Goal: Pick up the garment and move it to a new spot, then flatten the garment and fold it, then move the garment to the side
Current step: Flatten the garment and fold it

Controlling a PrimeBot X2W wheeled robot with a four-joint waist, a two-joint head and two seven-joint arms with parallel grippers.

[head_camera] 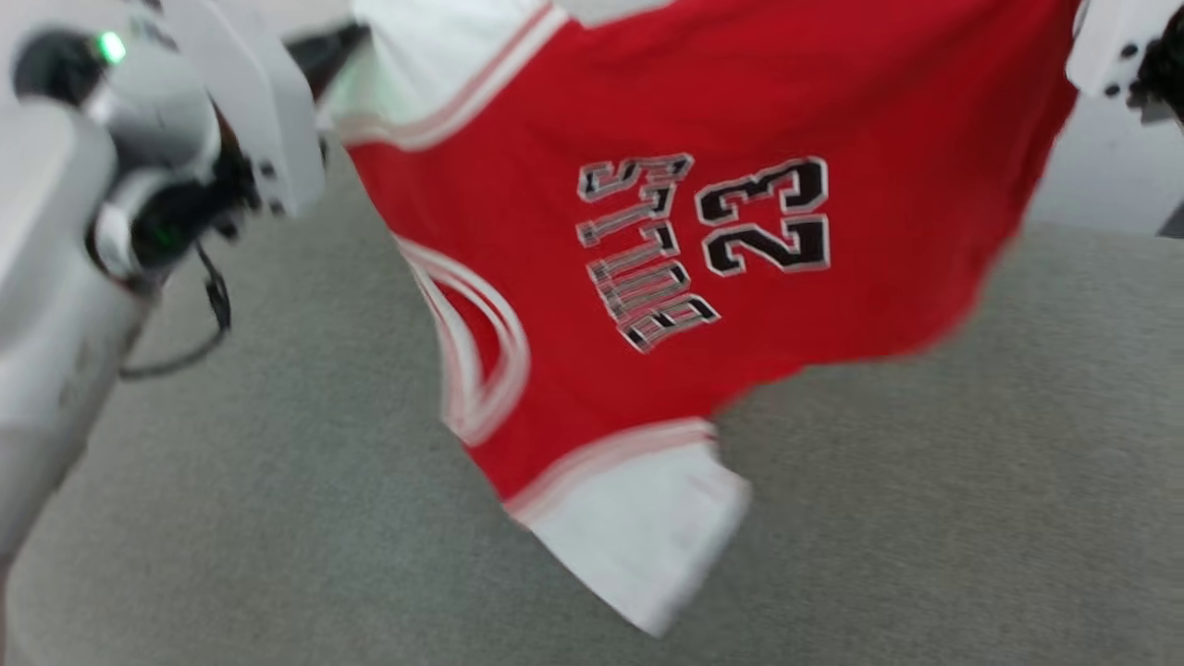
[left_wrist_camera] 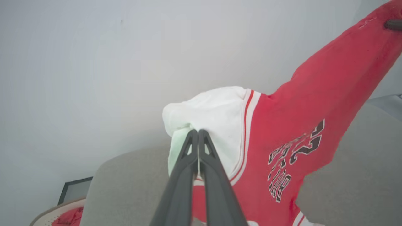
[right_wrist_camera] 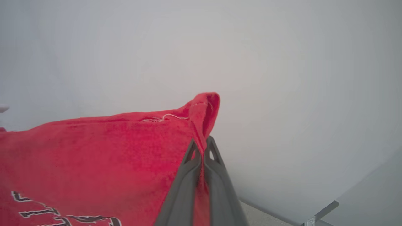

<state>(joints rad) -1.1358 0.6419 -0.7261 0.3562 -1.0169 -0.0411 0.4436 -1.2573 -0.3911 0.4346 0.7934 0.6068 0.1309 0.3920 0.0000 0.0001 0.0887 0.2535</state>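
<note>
With the left hand (left_wrist_camera: 198, 133) clamped on its white sleeve (left_wrist_camera: 213, 106) and the right hand (right_wrist_camera: 202, 142) pinching a red corner (right_wrist_camera: 205, 106), the garment (head_camera: 647, 231) hangs spread above the grey worktop (head_camera: 971, 518), mid-carry; next, I judge, lowering it flat elsewhere.

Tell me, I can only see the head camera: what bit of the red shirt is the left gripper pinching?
Observer: The left wrist view shows the left gripper shut on the white sleeve panel of the garment.
Operator: And the right one?
Observer: The right gripper is shut on a red corner of the garment, where a loose white thread pokes out.
Operator: Is anything else red around?
Observer: Yes, a small red cloth lies at the bottom left of the left wrist view, apart from the garment.
</note>
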